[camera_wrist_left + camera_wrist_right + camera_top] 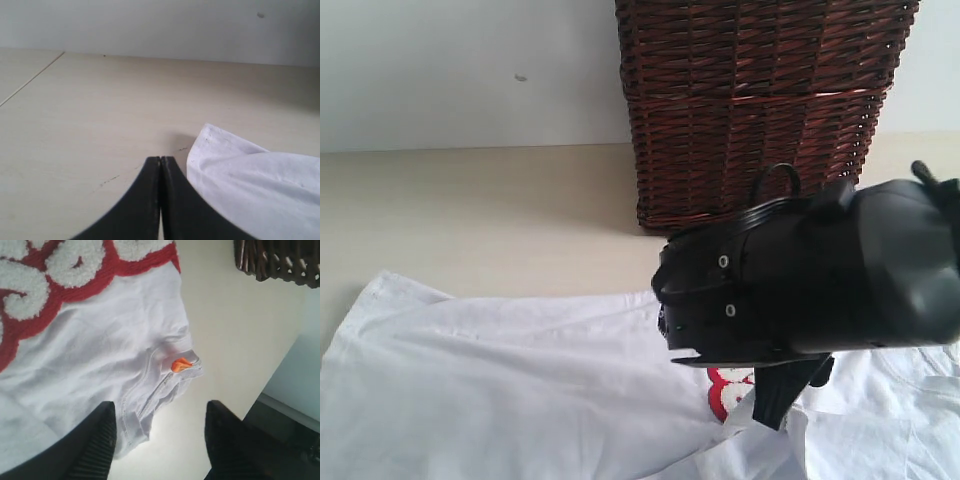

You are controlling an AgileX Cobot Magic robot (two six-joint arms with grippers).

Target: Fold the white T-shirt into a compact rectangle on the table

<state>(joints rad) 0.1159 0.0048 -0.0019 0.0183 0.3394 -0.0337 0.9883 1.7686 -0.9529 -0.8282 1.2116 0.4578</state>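
Zero cloth in hand: straddling the white T-shirt's [100,355] hem with the right gripper [161,412], half open; parking the left gripper [160,167], closed and empty, beside a corner on the desk [75,125]. Risking pinching one layer, skewing the fold.

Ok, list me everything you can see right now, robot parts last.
white T-shirt: one, white, spread on the table.
lettering: one patch, fuzzy white edged red, on the shirt.
tag: one, orange, at a shirt seam.
basket: one, dark brown wicker, at the table's back.
table: one, pale beige, under everything.
wall: one, white, behind.
left pincer: one, black, shut and empty, beside a shirt corner.
right pincer: one, black, open, over a shirt edge near the tag.
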